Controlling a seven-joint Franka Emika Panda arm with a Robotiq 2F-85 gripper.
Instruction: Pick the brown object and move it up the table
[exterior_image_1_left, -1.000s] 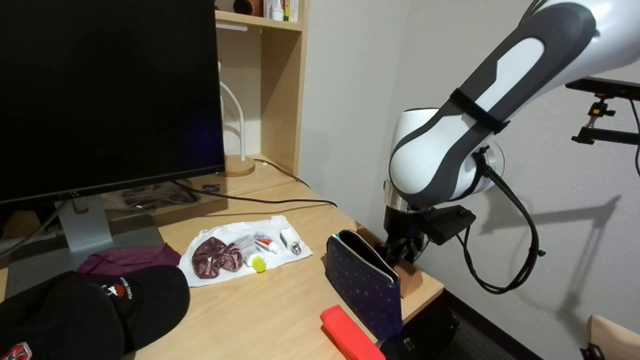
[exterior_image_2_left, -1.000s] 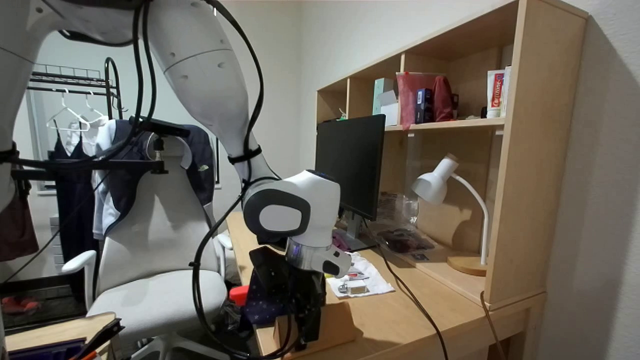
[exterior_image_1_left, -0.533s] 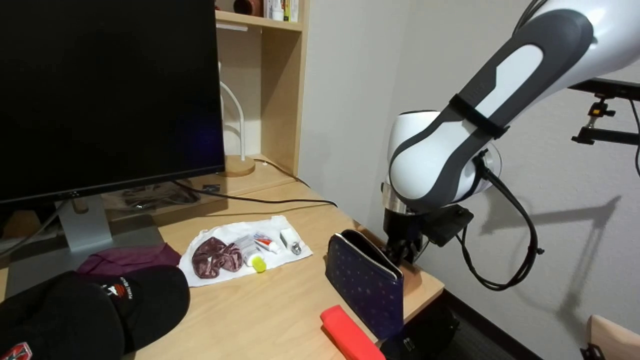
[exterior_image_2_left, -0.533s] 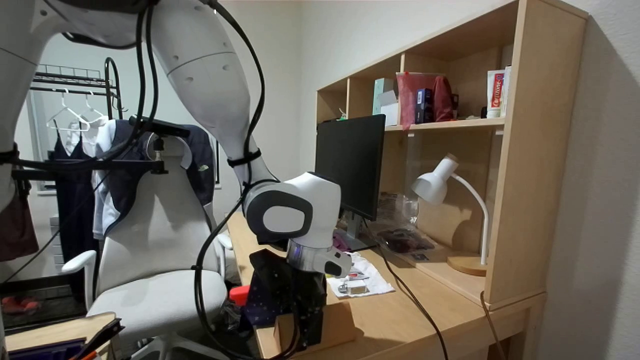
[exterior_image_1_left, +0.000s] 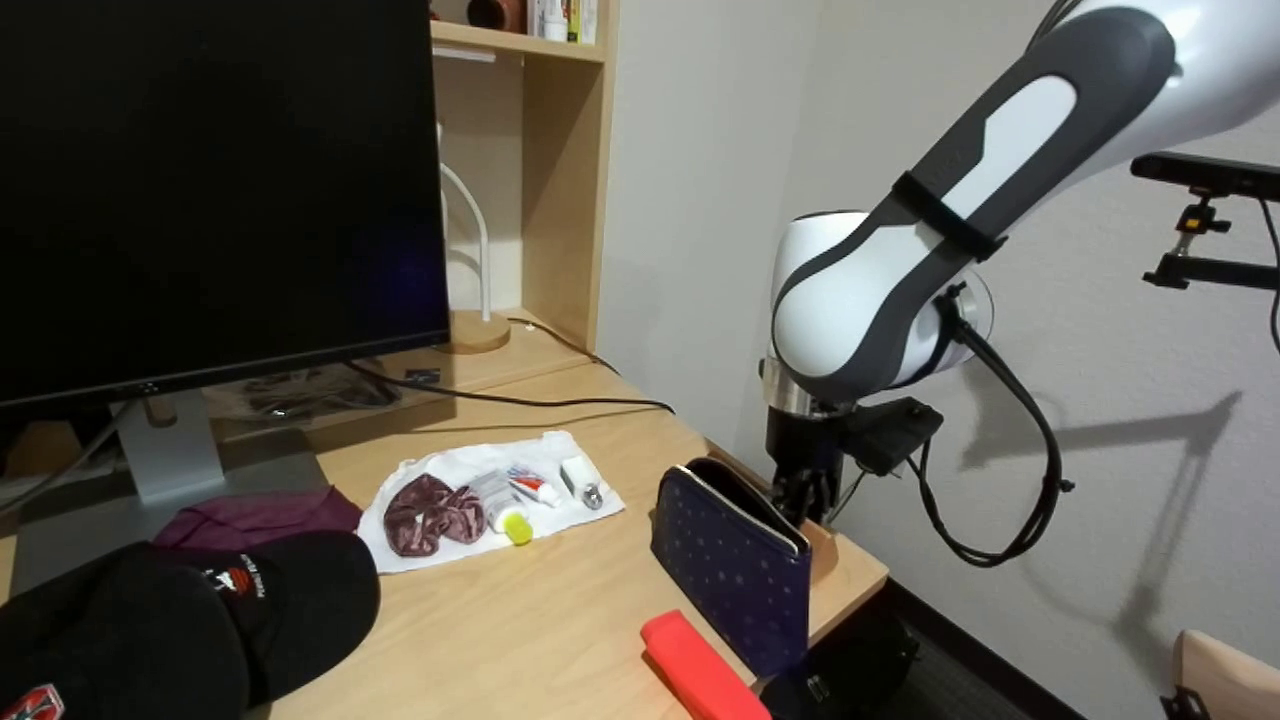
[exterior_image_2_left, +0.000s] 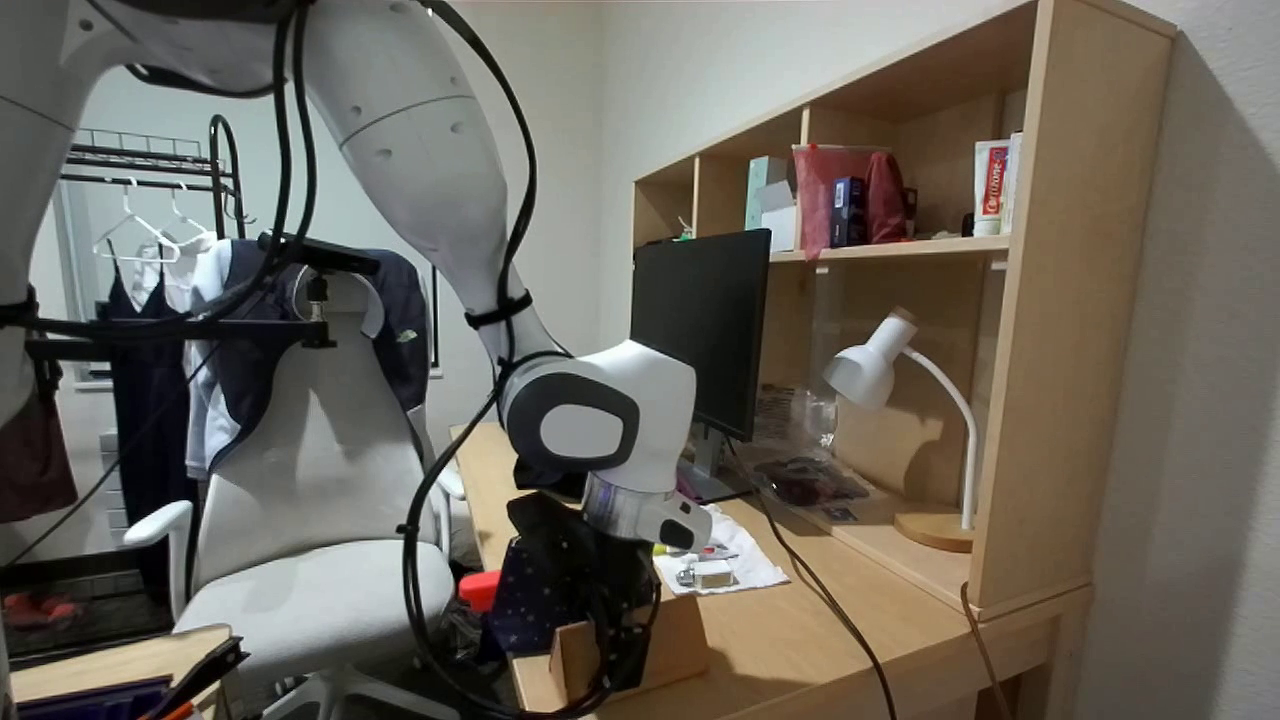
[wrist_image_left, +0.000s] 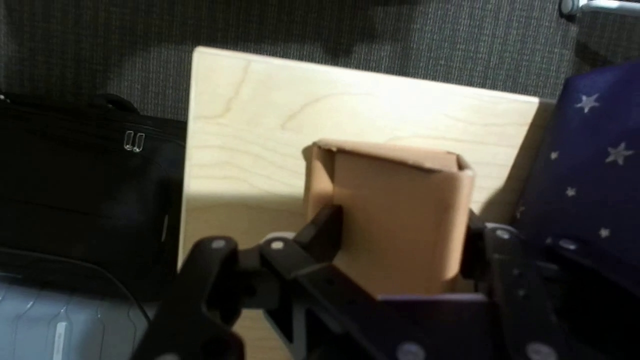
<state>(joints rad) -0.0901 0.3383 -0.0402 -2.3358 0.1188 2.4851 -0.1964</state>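
The brown object (wrist_image_left: 395, 200), a tan cardboard-like box with an open top, stands at the corner of the pale wood table (wrist_image_left: 280, 100). In the wrist view my gripper (wrist_image_left: 400, 232) spans it, one black finger pad over its left edge and one against its right side, and the jaws are still closing on it. Part of the brown object (exterior_image_1_left: 824, 553) shows behind the dark blue pouch in an exterior view; its broad face (exterior_image_2_left: 680, 640) shows below my gripper (exterior_image_2_left: 625, 650) in an exterior view. The lower part of the box is hidden by the gripper.
Close beside the box stands the dark blue starred pouch (exterior_image_1_left: 730, 580). A red bar (exterior_image_1_left: 700, 665) lies in front of it. Farther along are a white cloth (exterior_image_1_left: 590, 515) with small items, black caps (exterior_image_1_left: 310, 600) and a monitor (exterior_image_1_left: 220, 180). The table edge is close to the box.
The gripper's fingers have drawn together around the brown object. The arm has shifted slightly, and the pouch's near end has moved a little. The other things on the table have stayed put.
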